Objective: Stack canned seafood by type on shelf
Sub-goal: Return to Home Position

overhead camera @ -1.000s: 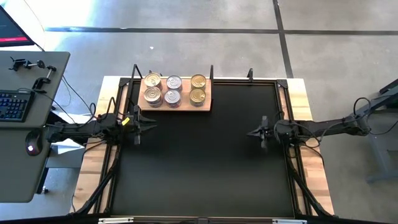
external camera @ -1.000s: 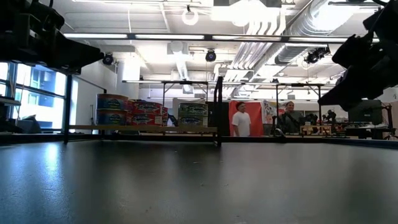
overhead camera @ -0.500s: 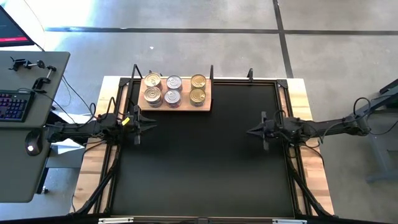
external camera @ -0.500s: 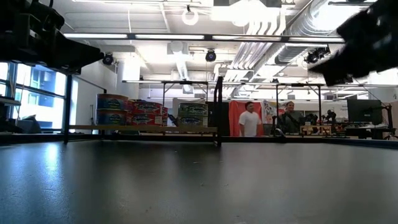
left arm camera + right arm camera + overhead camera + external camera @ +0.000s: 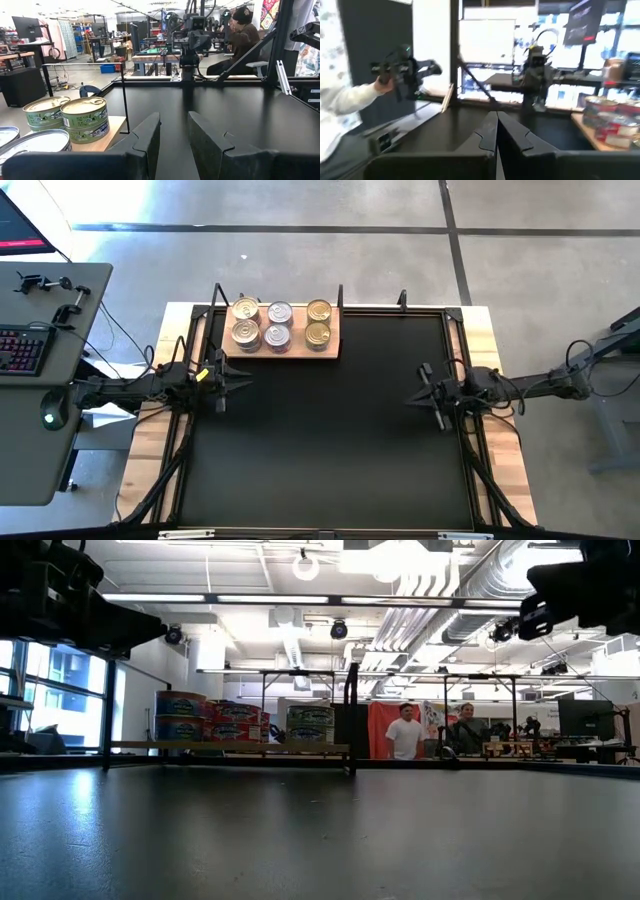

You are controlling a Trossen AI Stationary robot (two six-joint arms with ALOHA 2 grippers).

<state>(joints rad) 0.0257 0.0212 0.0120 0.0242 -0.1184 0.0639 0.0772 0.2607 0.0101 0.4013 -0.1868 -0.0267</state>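
Over the middle band of the black table [image 5: 330, 450] we find both arms held low and level, reaching in from opposite sides. The left gripper [image 5: 232, 380] sits just inside the table's left edge and points towards the centre. In its wrist view its fingers [image 5: 145, 142] stand apart with a clear gap between them. The right gripper [image 5: 418, 394] sits just inside the right edge, facing the left one and well apart from it. In its wrist view its fingers [image 5: 487, 134] are pressed together and grip no object.

Farther back, the shelf [image 5: 299, 348] lies against the far edge of the table, left of centre. The canned seafood [image 5: 280, 324] stands on it, and from above we count six lids in two rows of three. The low view shows the stacks two tins high: blue-labelled tins [image 5: 180, 715], then red-labelled tins [image 5: 238, 721], then green-labelled tins [image 5: 310, 723].

Beyond the table, two people [image 5: 405, 733] stand in the room.
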